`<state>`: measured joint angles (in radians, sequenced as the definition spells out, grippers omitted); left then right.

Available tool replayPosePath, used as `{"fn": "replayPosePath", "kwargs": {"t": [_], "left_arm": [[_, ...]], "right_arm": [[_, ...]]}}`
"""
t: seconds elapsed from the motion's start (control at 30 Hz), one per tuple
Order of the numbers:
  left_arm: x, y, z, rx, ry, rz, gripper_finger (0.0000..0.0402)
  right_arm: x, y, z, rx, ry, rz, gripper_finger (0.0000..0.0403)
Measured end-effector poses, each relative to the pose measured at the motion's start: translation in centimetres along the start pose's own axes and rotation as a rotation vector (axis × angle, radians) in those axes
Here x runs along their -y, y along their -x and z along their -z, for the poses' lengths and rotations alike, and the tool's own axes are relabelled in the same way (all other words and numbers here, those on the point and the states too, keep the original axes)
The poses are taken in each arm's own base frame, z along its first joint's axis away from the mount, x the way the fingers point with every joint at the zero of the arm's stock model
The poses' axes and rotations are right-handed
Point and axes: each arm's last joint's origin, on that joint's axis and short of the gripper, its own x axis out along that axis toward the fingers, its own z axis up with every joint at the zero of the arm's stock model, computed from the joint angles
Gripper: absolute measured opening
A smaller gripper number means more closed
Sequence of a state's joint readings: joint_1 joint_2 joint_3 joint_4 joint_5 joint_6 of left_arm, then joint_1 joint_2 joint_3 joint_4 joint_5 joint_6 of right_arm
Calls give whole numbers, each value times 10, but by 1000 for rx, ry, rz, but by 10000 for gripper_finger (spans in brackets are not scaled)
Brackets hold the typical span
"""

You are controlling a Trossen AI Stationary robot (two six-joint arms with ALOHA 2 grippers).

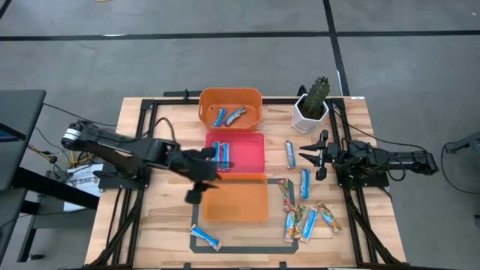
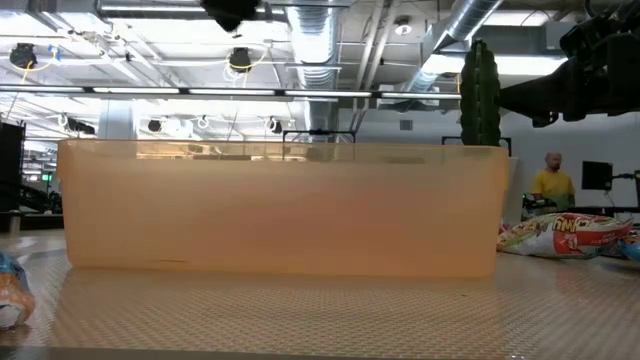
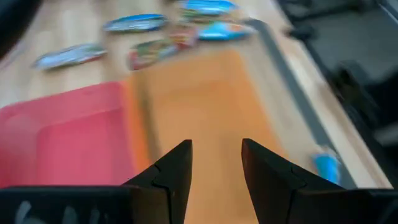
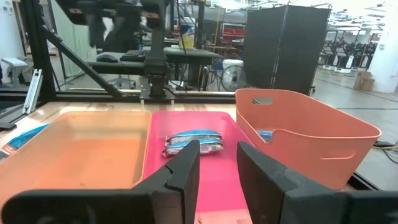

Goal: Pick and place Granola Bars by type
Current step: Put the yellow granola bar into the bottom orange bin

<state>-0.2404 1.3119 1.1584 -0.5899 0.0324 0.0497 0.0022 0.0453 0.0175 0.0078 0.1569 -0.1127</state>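
Several granola bars [image 1: 304,204] lie on the table's right part, blue-and-white and multicoloured mixed. Blue ones lie in the pink-red tray [image 1: 222,154] and show in the right wrist view [image 4: 193,142]. Two bars sit in the deep orange bin [image 1: 229,116], and one blue bar [image 1: 205,238] lies near the front edge. My left gripper [image 1: 196,187] [image 3: 216,165] hovers open and empty over the flat orange tray [image 3: 205,106], by its left edge. My right gripper [image 1: 311,157] [image 4: 217,165] is open and empty at the table's right, pointing toward the pink-red tray.
A potted cactus [image 1: 313,101] stands at the far right corner. The flat orange tray [image 1: 236,201] fills the low view as a wide wall [image 2: 280,205]. Black tape [image 1: 247,247] marks a frame near the front edge. A person [image 2: 553,180] stands far behind the table.
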Motion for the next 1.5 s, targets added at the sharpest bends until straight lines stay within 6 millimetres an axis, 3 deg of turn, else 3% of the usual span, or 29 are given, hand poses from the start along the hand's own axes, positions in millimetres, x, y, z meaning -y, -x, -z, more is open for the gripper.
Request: {"fn": "replayPosePath", "kwargs": {"t": [0.2,0.43,0.87,0.97,1.5], "left_arm": [[35,23,13,-79,-183,175,133],[65,32,30,-217,-282,286,133],[87,34,35,-235,-381,331,132],[93,25,38,-245,-398,326,132],[131,-71,59,-371,-419,304,132]], "right_arm": [[0,0,0,0,0,-1,102],[0,0,0,0,0,-1,102],[0,0,0,0,0,0,102],[0,0,0,0,0,0,102],[0,0,0,0,0,-1,102]]}}
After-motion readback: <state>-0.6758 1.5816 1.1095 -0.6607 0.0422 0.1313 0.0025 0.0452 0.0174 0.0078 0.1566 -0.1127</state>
